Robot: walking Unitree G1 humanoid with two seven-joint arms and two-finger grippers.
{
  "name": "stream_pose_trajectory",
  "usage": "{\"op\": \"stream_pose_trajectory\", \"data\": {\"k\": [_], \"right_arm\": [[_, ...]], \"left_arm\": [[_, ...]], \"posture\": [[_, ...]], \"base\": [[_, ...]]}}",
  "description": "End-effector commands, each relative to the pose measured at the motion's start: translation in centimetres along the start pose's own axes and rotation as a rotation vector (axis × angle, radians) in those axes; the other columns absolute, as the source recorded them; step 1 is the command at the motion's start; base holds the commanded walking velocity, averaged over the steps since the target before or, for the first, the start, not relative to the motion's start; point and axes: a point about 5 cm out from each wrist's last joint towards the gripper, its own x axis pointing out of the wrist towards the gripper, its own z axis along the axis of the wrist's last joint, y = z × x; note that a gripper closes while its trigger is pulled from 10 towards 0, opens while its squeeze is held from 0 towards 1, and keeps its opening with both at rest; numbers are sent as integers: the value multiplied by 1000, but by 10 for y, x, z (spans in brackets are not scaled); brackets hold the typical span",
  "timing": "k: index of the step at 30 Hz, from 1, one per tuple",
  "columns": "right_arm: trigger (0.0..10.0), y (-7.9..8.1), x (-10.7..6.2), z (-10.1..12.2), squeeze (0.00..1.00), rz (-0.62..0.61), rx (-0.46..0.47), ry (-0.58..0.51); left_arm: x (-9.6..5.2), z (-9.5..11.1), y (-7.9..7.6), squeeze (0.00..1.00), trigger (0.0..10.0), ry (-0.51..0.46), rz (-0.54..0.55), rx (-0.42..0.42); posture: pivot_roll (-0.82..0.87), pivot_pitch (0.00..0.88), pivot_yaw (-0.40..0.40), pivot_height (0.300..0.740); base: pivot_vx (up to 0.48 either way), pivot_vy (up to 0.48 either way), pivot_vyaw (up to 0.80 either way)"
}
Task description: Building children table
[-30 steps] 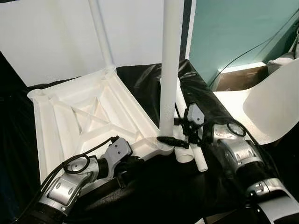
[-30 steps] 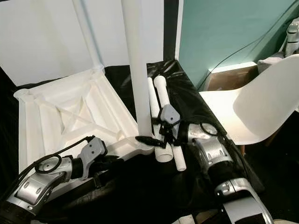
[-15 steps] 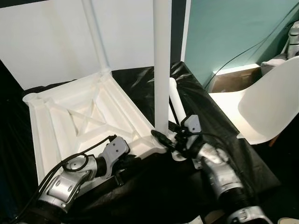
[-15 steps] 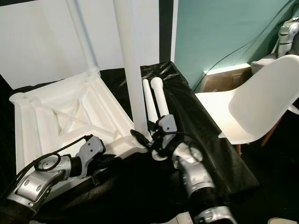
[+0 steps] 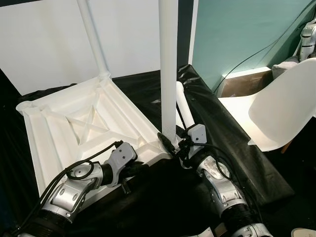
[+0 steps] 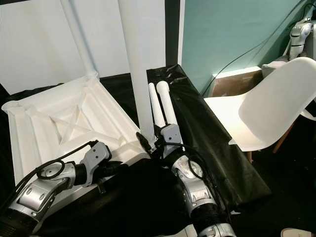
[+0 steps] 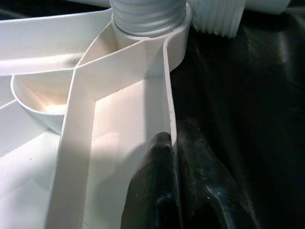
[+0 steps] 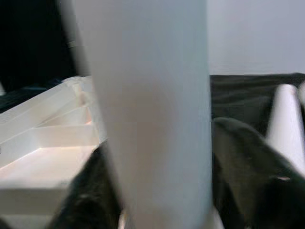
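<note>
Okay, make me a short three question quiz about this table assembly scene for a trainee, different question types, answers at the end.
1. True or false: the upturned white plastic tabletop already has two white tube legs standing in its corners.
2. What is the left gripper clamped on?
A. a loose leg
B. the tabletop's rim
C. the black plastic sheet
3. Fill in: the right gripper holds the near upright white leg close to its ____ end.

Key:
1. True; the far leg stands too.
2. B
3. lower; two loose white legs lie beside it.
</note>
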Motion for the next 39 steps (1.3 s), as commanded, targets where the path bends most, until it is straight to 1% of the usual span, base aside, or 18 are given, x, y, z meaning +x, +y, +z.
{"op": "stream_pose_trajectory", "data": {"k": [1, 3, 4, 6, 8, 9, 11, 15, 18, 19, 20, 21, 22, 29, 34, 36, 37, 39], "right_arm": [[10000, -13, 1, 3, 1000, 14, 13, 11], [10000, -20, 2, 4, 1000, 45, 3, 27], [10000, -27, 2, 7, 0, 87, -13, 41], [10000, -34, 1, 10, 0, 159, -38, 56], [10000, -42, -3, 15, 0, 315, -69, 97], [10000, -42, -3, 15, 0, 315, -69, 97], [10000, -42, -8, 15, 0, 455, -84, 153], [10000, -45, -12, 13, 0, 584, -95, 246], [10000, -46, -13, 12, 0, 602, -101, 262], [8392, -47, -13, 12, 0, 613, -108, 273], [863, -48, -13, 12, 0, 618, -107, 276], [863, -48, -13, 12, 0, 618, -107, 276], [0, -49, -14, 13, 0, 629, -102, 270], [0, -52, -16, 13, 0, 638, -88, 272], [0, -41, -22, 4, 0, 645, -43, 295], [0, -17, -15, -3, 0, 454, -22, 173], [0, -17, -15, -3, 0, 454, -22, 173], [0, -15, -12, 2, 0, 95, 19, -3]], "left_arm": [[10, -35, -29, 0, 10000, 120, -187, -122], [10, -36, -28, 0, 10000, 122, -188, -121], [10, -36, -28, 0, 10000, 123, -189, -120], [10, -35, -28, 0, 10000, 125, -191, -117], [11, -35, -27, 0, 10000, 127, -196, -111], [11, -35, -27, 0, 10000, 127, -196, -111], [12, -34, -27, 0, 10000, 128, -198, -107], [12, -32, -26, 0, 10000, 126, -193, -103], [12, -32, -26, 0, 10000, 125, -192, -102], [11, -32, -26, 0, 10000, 124, -190, -103], [11, -32, -26, 0, 10000, 123, -188, -104], [11, -32, -26, 0, 10000, 123, -188, -104], [11, -32, -27, 0, 10000, 122, -187, -105], [11, -32, -27, 0, 10000, 123, -185, -106], [12, -33, -27, 0, 10000, 127, -189, -104], [13, -33, -26, 0, 10000, 128, -190, -102], [13, -33, -26, 0, 10000, 128, -190, -102], [14, -32, -25, 0, 10000, 126, -190, -100]], "posture": [[-7, 0, 41, 740], [-8, 0, 42, 740], [-11, 0, 43, 740], [-16, 0, 46, 740], [-18, 0, 49, 740], [-18, 0, 49, 740], [-16, 0, 49, 740], [-6, 0, 46, 740], [-2, 0, 43, 740], [0, 0, 42, 740], [3, 0, 40, 740], [3, 0, 40, 740], [3, 0, 40, 740], [-1, 0, 46, 740], [-6, 0, 46, 740], [-5, 0, 44, 740], [-5, 0, 44, 740], [0, 0, 43, 740]], "base": [[0, 0, 0], [0, 0, 0], [0, 0, 0], [0, 0, 0], [0, 0, 0], [0, 0, 0], [0, 0, 0], [0, 0, 0], [0, 0, 0], [0, 0, 0], [0, 0, 0], [0, 0, 0], [0, 0, 0], [0, 0, 0], [0, 0, 0], [0, 0, 0], [0, 0, 0], [0, 0, 0]]}}
